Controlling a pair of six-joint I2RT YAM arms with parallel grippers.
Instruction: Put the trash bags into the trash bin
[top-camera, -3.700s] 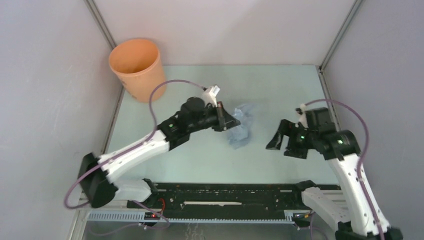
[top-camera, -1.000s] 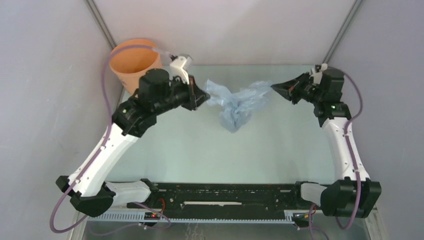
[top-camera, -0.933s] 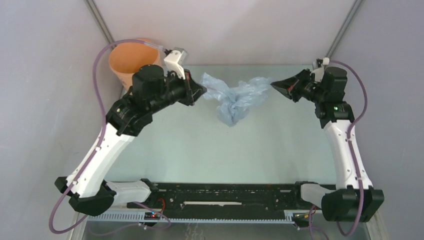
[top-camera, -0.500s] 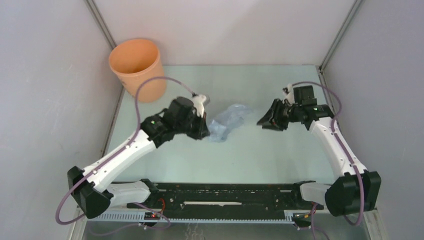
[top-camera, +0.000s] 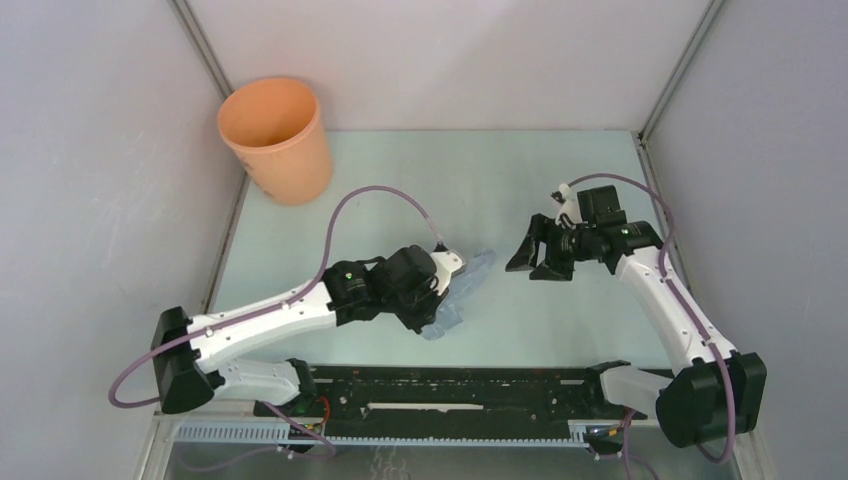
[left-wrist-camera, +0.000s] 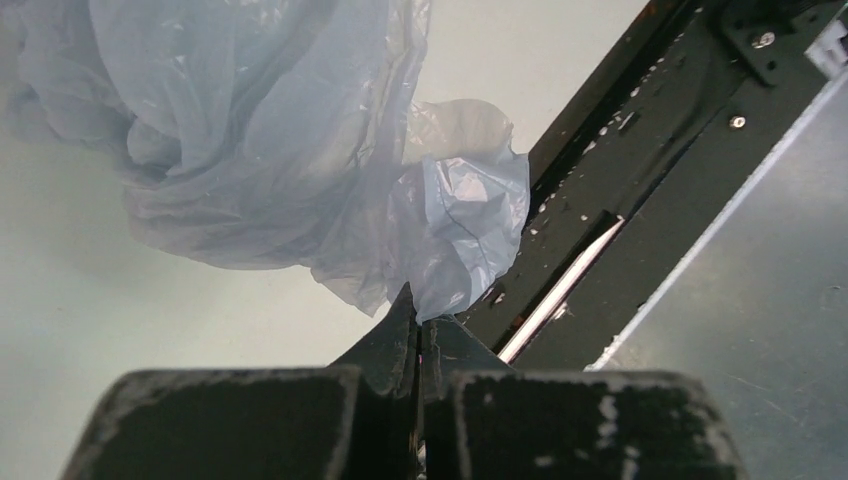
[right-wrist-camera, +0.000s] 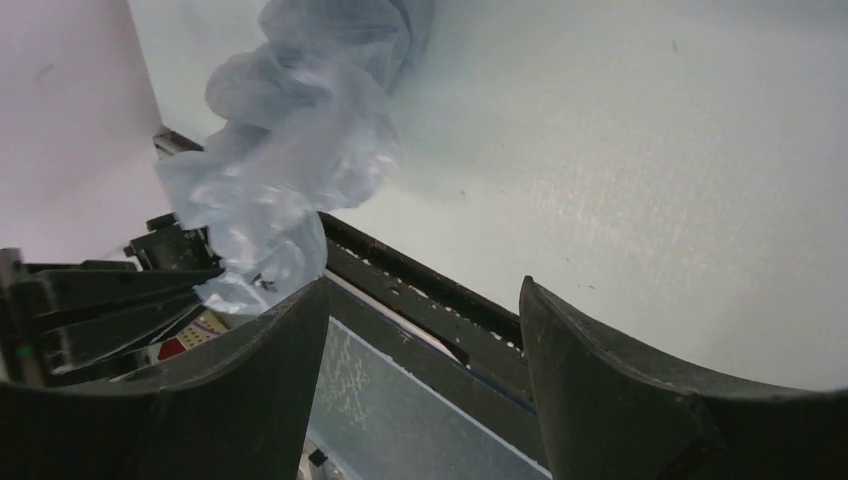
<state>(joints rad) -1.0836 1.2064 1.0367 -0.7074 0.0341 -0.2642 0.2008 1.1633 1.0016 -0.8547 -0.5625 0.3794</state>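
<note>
Left jaws clamp the trash bag (top-camera: 468, 275), well apart from the trash bin (top-camera: 277, 140); right jaws stand apart, empty, farther off.

Item count: bench contents at this moment.

Counted one thin, wrinkled, translucent pale blue-grey plastic film bag (top-camera: 468, 275). One round orange plastic bin (top-camera: 277, 140). Two white-and-black robot arms were present, a left arm (top-camera: 270, 320) and a right arm (top-camera: 665, 300). Each carried one black two-finger gripper, giving two grippers, the left gripper (left-wrist-camera: 418, 325) and the right gripper (right-wrist-camera: 422, 300), and four fingers in all. One pale green table top (top-camera: 400, 200). One black rail (top-camera: 450, 390) along its near edge. Two metal corner posts, a left post (top-camera: 203, 45) and a right post (top-camera: 679, 65).
</note>
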